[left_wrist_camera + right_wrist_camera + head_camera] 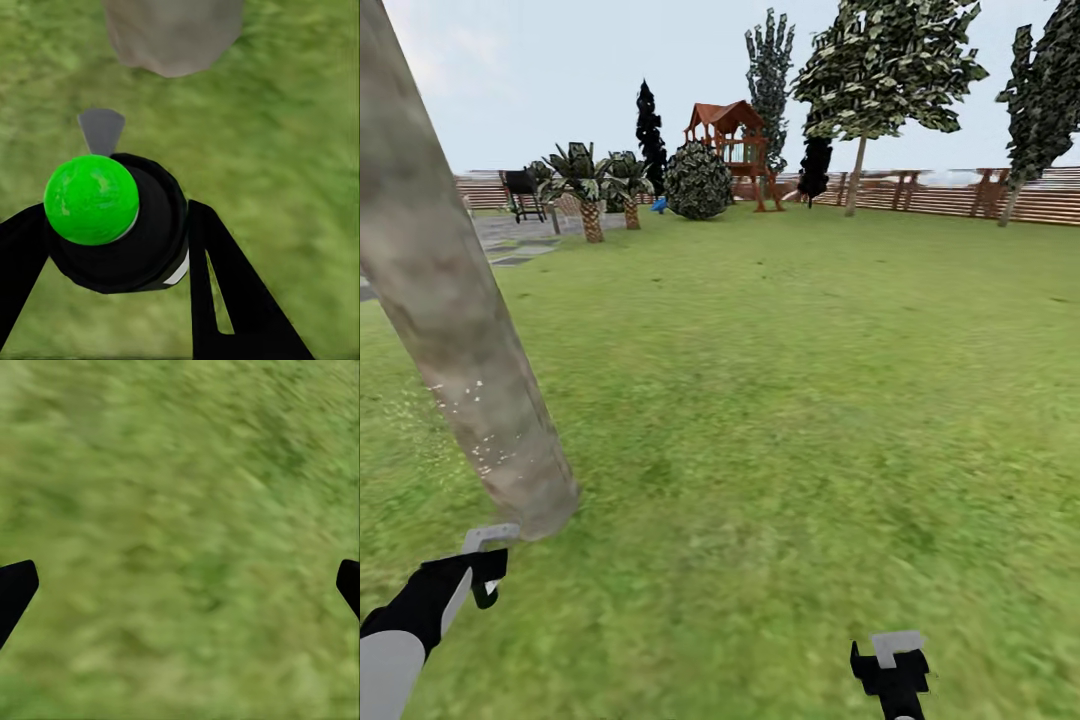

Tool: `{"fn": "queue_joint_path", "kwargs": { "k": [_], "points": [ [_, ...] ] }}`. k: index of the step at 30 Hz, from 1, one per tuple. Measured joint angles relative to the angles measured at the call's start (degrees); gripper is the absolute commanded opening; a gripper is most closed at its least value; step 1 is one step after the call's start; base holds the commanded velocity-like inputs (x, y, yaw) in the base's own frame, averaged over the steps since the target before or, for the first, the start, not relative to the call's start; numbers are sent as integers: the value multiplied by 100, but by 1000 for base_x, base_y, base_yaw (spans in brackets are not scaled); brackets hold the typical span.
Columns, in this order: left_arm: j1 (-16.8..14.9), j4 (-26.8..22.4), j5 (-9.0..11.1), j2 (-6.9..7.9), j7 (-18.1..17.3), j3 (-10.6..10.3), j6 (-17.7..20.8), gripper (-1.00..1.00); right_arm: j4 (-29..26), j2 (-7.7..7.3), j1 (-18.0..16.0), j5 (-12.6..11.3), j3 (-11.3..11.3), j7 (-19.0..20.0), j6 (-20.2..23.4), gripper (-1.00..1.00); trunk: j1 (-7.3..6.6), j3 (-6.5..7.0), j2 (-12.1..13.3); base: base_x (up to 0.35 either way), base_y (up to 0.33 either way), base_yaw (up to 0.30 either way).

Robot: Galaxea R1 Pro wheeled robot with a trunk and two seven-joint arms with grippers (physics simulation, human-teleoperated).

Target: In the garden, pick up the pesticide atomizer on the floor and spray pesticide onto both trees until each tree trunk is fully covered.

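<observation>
**Left gripper aims the atomizer at the foot of the near trunk**

The left gripper (pixel 482 580) is clamped on the pesticide atomizer (pixel 112 225), its two dark fingers (pixel 225 292) pressed against either side of the bottle's black body. In the left wrist view the bottle shows a bright green cap rather than a red one, with a grey nozzle tab pointing ahead. Just beyond that nozzle stands the tree trunk (pixel 450 310), pale and mottled, leaning across the head view; its base meets the grass (pixel 790 400) close in front of the gripper. Whitish specks of pesticide (pixel 475 450) already dot the lower part of the trunk, while the stretch above looks bare.

To do this step well, I'd judge the nozzle should stay pointed squarely at the trunk and be raised gradually, so the specks spread upward and around rather than landing on the lawn beside it.

The right gripper (pixel 895 670) hangs over open grass, well apart from the left, its fingers spread wide with nothing between them.

Nothing stands between nozzle and trunk. Far beyond the gripper, a second tree (pixel 880 70) stands before the wooden fence (pixel 960 195), near a shrub (pixel 698 180) and a playhouse (pixel 732 145).
</observation>
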Motion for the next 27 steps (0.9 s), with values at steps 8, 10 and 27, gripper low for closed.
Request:
{"fn": "queue_joint_path", "kwargs": {
  "k": [8, 10, 27],
  "points": [
    [-2, 1, 12, 48, 8, 69, 12, -100, -1, -1, 1, 0, 1, -2, 0, 100, -2, 0, 0, 85, -93, 140],
    [-2, 1, 10, 44, 8, 70, 13, -100, -2, -1, 1, 0, 1, -2, 0, 100, -2, 0, 0, 163, -226, 3],
    [0, 0, 14, 40, 8, 69, 14, -100, 0, 0, 0, 0, 1, -3, 0, 100, -1, 0, 0, 52, -264, 56]
  ]
}}
